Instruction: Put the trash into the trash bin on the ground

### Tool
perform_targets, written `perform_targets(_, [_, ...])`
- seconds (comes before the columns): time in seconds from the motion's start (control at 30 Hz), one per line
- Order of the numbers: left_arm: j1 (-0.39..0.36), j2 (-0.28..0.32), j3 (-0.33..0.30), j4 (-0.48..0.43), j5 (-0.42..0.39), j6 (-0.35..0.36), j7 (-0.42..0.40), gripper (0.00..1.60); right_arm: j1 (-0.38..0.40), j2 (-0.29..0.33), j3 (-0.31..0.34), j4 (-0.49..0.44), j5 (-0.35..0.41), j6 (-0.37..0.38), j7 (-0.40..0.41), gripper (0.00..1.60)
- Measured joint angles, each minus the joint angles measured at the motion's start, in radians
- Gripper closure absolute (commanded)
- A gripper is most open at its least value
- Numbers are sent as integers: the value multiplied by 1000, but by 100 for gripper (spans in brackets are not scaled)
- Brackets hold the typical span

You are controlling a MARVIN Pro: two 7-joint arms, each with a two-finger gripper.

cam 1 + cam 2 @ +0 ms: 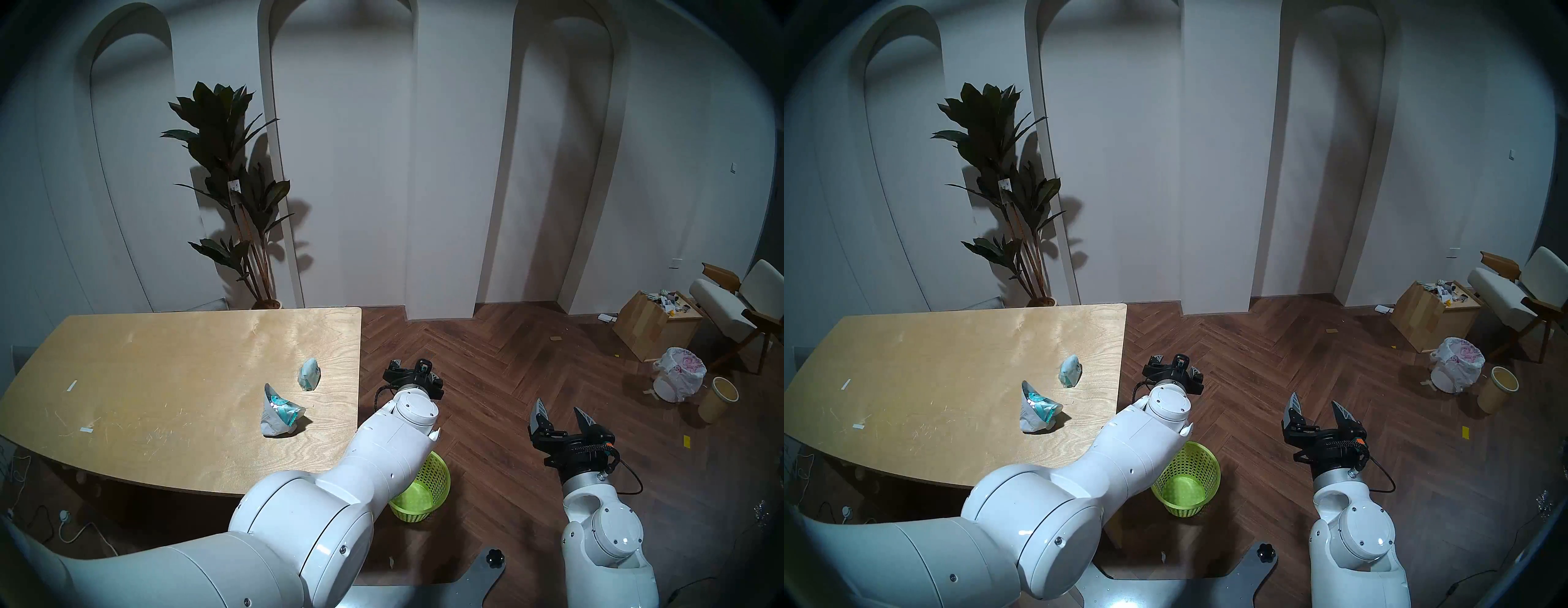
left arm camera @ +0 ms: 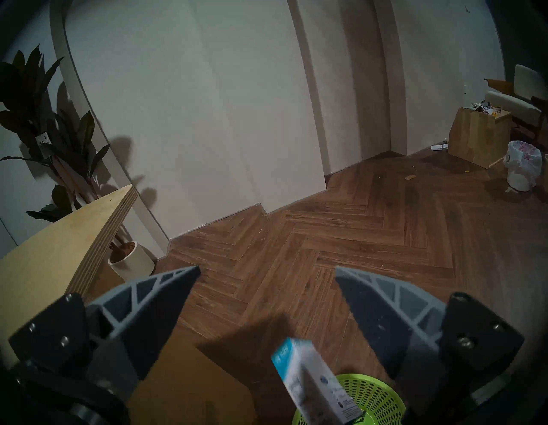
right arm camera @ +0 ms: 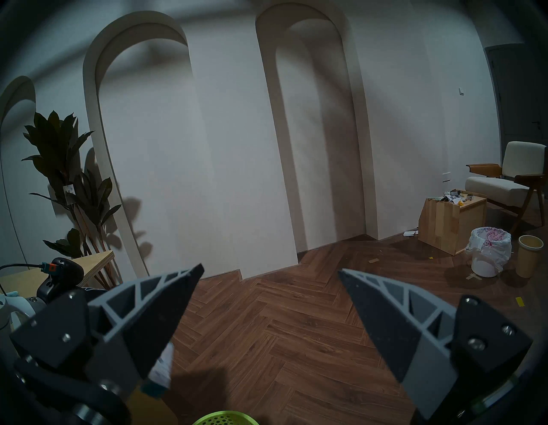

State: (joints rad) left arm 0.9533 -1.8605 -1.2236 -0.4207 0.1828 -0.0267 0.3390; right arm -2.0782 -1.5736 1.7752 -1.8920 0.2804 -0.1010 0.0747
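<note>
The left claw [image 2: 267, 273] hangs past the right edge of the tabletop [image 1: 169, 361], over the floor, with its jaws spread wide and nothing between them. In the left wrist view the white carton [image 2: 314, 383] with teal print sits free in the air below the claw, just above the lime-green bin [image 2: 376, 397]. Its long axis is tilted, the teal-printed end pointing down and away and the other end higher; whether it touches the rim cannot be told.

The green bin [image 1: 428, 488] stands on the wood floor beside the tabletop's near right corner, partly hidden by the left arm.

The pale mint packet [image 1: 309, 373] lies on the tabletop near its right edge. The wrinkly silver bag [image 1: 280, 412] lies just in front of it, apart from it.

The right claw [image 1: 564, 412] is held over the floor to the right of the bin, fingers wide apart and empty.
</note>
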Motion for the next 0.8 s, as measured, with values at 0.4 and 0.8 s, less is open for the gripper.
perform_targets(0.4, [67,2,-2,-137,2,58,27,0,0,-2,1,0,-2,0,1,0])
perform_targets(0.8, [86,3,11,-292,18,10,83,0,3,-3,2,4,-3,0,2,0])
